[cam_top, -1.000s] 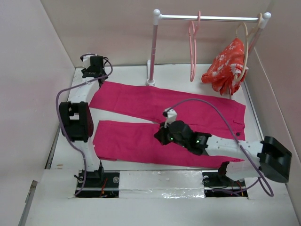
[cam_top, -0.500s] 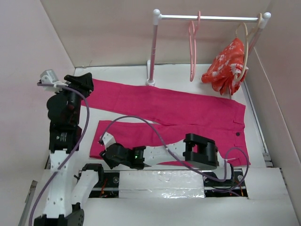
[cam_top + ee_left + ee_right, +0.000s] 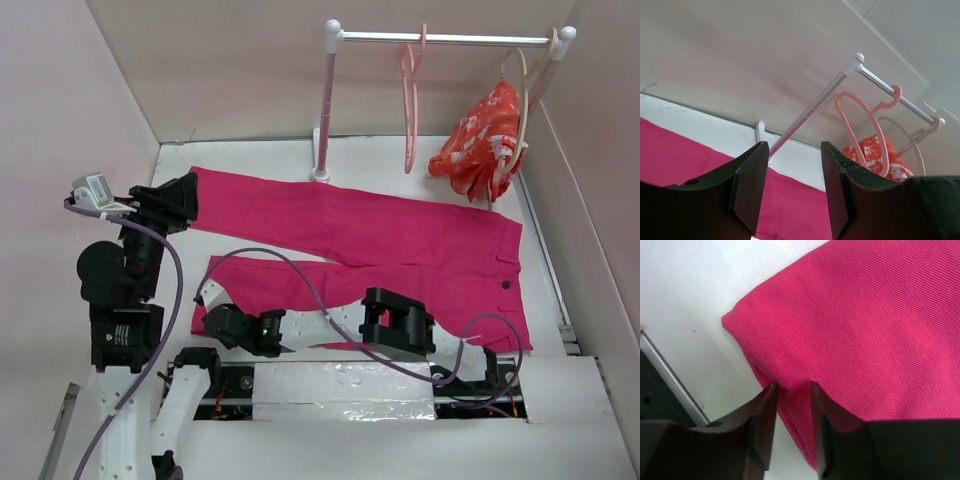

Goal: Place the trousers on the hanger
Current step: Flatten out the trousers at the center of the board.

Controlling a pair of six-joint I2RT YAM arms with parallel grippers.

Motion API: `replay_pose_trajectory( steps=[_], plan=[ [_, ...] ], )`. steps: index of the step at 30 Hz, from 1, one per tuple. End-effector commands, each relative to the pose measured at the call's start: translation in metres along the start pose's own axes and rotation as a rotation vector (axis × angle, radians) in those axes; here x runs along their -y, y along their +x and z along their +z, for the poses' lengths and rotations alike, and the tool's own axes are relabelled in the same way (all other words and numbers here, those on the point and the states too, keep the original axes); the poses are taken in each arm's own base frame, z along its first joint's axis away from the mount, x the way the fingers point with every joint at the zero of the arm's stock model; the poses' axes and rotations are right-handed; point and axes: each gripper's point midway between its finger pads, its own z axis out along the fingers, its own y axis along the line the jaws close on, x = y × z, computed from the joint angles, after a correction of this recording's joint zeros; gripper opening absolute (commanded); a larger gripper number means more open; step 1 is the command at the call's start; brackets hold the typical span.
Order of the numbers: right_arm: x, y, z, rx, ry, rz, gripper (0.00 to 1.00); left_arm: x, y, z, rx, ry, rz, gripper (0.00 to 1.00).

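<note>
shifted left to the trousers (image 3: 400,230) cuff with right end effector (image 3: 792,390), slightly open astride the hem; left end effector (image 3: 793,147) aloft, open, empty.

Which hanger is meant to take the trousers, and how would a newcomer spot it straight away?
Look at the white clothes rail at the far end of the workspace. Two hangers hang from it, and the salmon-pink hanger is the one nearer the middle of the rail. It is bare and narrow-looped, unlike the beige hanger at the right end, which carries a red-orange floral garment.
</note>
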Motion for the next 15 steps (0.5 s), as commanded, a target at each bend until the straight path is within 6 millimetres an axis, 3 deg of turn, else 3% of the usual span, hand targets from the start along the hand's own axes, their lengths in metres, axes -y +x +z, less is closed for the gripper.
replay_pose_trajectory(
  steps=[1,2,5,6,9,10,12,13,15],
  plan=[
    [0.014,-0.030,0.003,0.072,0.057,0.081,0.33,0.008,0.002,-0.002,-0.003,0.060,0.022,0.43],
    [0.019,-0.029,0.004,0.073,0.082,0.094,0.20,0.007,0.004,-0.001,-0.008,0.057,0.023,0.43],
    [0.025,-0.029,0.003,0.080,0.097,0.140,0.05,0.002,0.015,0.001,-0.029,0.056,0.017,0.43],
    [0.028,-0.029,-0.003,0.082,0.095,0.143,0.02,0.001,0.017,0.001,-0.030,0.063,0.016,0.43],
    [0.036,-0.053,-0.017,0.152,0.089,0.188,0.00,-0.006,0.030,0.008,-0.064,0.053,0.007,0.43],
    [0.043,-0.073,-0.033,0.194,0.083,0.219,0.00,-0.009,0.038,0.014,-0.096,0.048,0.004,0.44],
    [0.056,-0.093,-0.054,0.238,0.093,0.257,0.00,-0.004,0.047,0.020,-0.140,0.082,-0.016,0.45],
    [0.071,-0.111,-0.079,0.288,0.097,0.292,0.00,-0.004,0.053,0.028,-0.170,0.086,-0.027,0.46],
    [0.097,-0.125,-0.106,0.343,0.128,0.338,0.00,0.000,0.064,0.040,-0.223,0.117,-0.050,0.47]
  ],
)
